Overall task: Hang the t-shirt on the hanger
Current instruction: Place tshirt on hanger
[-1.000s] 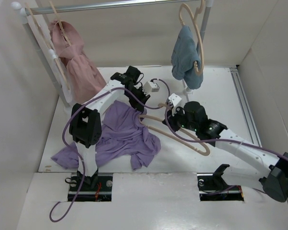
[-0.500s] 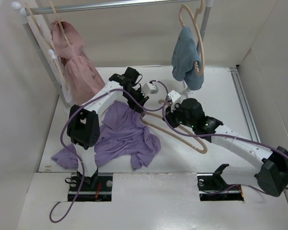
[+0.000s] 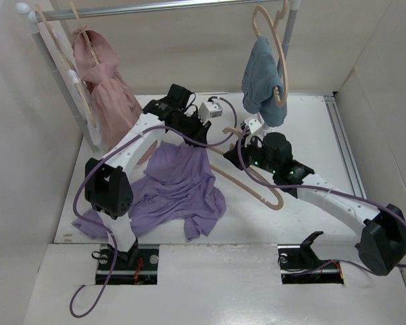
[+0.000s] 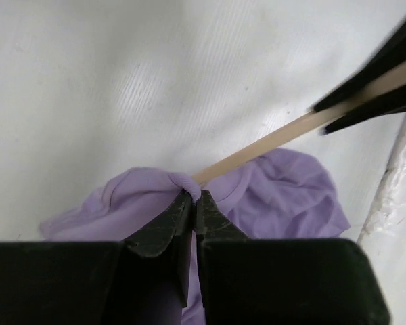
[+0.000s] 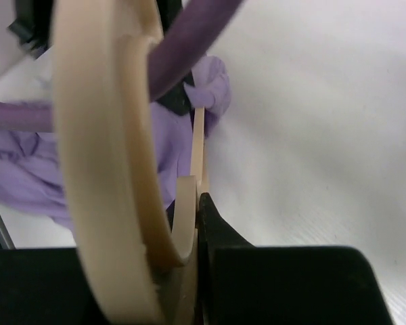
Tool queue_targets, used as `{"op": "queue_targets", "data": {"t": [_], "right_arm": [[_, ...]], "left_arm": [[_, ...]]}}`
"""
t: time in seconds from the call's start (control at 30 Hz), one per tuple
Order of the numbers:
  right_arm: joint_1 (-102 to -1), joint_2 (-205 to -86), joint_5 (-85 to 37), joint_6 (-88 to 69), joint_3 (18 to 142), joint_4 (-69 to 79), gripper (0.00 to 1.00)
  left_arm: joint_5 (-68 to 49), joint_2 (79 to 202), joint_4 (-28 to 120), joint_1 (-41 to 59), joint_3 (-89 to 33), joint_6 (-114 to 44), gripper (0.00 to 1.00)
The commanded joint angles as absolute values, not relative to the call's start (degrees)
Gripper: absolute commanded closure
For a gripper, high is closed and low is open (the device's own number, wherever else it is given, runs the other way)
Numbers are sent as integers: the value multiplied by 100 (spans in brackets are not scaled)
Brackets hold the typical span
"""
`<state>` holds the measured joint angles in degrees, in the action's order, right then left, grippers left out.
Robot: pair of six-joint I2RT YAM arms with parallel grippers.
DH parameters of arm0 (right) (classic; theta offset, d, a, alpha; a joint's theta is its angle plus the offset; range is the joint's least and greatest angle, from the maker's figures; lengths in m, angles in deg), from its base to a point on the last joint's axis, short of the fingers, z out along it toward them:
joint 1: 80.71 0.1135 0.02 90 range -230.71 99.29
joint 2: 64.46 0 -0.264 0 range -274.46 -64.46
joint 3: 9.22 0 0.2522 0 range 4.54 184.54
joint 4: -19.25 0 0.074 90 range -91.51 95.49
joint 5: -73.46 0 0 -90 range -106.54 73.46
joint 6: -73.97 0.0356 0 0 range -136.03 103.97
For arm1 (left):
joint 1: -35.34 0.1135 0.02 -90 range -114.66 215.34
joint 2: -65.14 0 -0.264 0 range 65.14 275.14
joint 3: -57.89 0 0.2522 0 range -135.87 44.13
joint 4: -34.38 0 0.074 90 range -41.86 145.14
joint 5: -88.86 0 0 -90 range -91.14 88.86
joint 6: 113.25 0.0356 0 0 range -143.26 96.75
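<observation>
Obs: your left claw (image 4: pixel 193 198) is pinched tight on a bunched fold of the lavender-purple soft fabric t-shirt (image 3: pixel 177 186), by the look of it at the neck edge. Your right claw (image 5: pixel 196 198) is clamped on the thin pale tan wood-coloured clothes hanger (image 4: pixel 271 141). One hanger arm points straight at the pinched fold. Its tip is touching the fold or just inside it; I cannot tell which. The rest of the shirt lies crumpled on the white desk (image 3: pixel 311 135), between the two arms and nearer the left base.

Step in hand, as I judge it: threading that hanger arm into the neck opening.

Notes for you:
- Raise the fold a little off the desk so the opening gapes. A flat pinch may hold it shut.
- Drive the hanger slowly along its own line, and aim the tip under one layer only.
- If the fabric drags along with the tip, it has probably snagged, so back off.
- Release the left claw only once a shoulder is seated.
</observation>
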<state>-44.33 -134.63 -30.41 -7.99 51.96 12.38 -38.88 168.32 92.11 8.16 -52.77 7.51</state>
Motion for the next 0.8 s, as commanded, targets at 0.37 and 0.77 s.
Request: {"op": "queue_targets", "data": {"t": [0.37, 0.77], "right_arm": [[-4398, -14242, -3474, -135, 5350, 4363, 100], [-4398, -14109, -3772, -557, 4928, 4627, 100]], "left_arm": [[-4896, 15699, 9357, 352, -5369, 574, 100], [-4167, 14576, 9947, 352, -4140, 2631, 41]]}}
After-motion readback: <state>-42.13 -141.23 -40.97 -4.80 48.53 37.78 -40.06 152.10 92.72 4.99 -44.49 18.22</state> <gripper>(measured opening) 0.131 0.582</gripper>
